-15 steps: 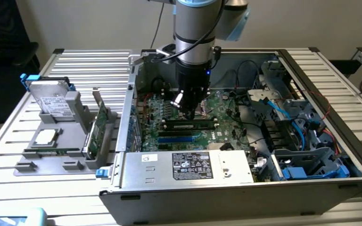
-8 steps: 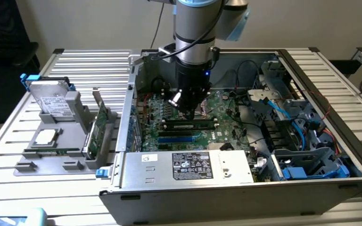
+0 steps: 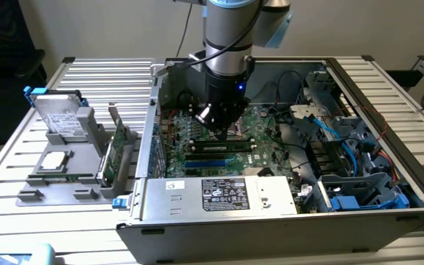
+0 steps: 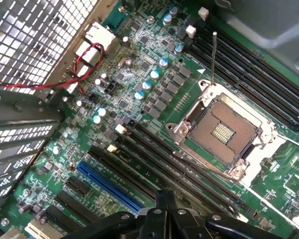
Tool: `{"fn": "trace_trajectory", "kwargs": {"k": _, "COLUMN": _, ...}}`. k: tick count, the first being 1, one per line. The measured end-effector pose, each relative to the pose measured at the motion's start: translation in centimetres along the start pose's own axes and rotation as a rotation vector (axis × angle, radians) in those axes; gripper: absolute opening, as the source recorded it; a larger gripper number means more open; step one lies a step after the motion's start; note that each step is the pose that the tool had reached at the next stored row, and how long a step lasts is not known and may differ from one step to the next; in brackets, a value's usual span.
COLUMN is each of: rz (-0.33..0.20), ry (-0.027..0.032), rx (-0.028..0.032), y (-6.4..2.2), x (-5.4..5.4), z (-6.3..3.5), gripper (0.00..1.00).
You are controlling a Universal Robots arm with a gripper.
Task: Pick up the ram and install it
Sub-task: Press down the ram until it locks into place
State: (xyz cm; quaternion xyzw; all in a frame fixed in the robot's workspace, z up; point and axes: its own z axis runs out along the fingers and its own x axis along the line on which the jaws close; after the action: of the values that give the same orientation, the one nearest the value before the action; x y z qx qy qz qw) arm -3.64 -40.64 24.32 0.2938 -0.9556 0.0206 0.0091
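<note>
My gripper (image 3: 223,127) reaches down inside the open computer case, over the green motherboard (image 3: 197,132). Its fingers (image 4: 158,211) are shut, with nothing between them. Just in front of the fingertips, the ram (image 3: 223,147), a long narrow green stick with dark chips, stands along one of the memory slots. In the wrist view the shut gripper (image 4: 164,201) hovers over the long black slots (image 4: 154,149) beside the empty processor socket (image 4: 224,132). I cannot tell whether the fingertips touch the ram.
A grey holder tray (image 3: 31,194) at the exterior view's left carries a hard drive (image 3: 59,117), a square silver chip (image 3: 53,161), an upright expansion card (image 3: 116,149) and a thin green strip (image 3: 61,178). A power supply box (image 3: 220,194), cables and blue drive bays (image 3: 359,199) crowd the case.
</note>
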Motion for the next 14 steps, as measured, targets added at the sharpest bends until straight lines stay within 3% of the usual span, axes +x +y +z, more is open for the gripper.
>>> {"fn": "trace_trajectory", "kwargs": {"k": 9, "rz": 0.124, "ry": 0.0043, "rx": -0.0033, "y": 0.0, "x": 0.0, "z": 0.0, "gripper": 0.11}}
{"fn": "trace_trajectory", "kwargs": {"k": 14, "rz": 0.176, "ry": 0.0058, "rx": -0.0006, "y": 0.0, "x": -0.01, "z": 0.01, "gripper": 0.11}}
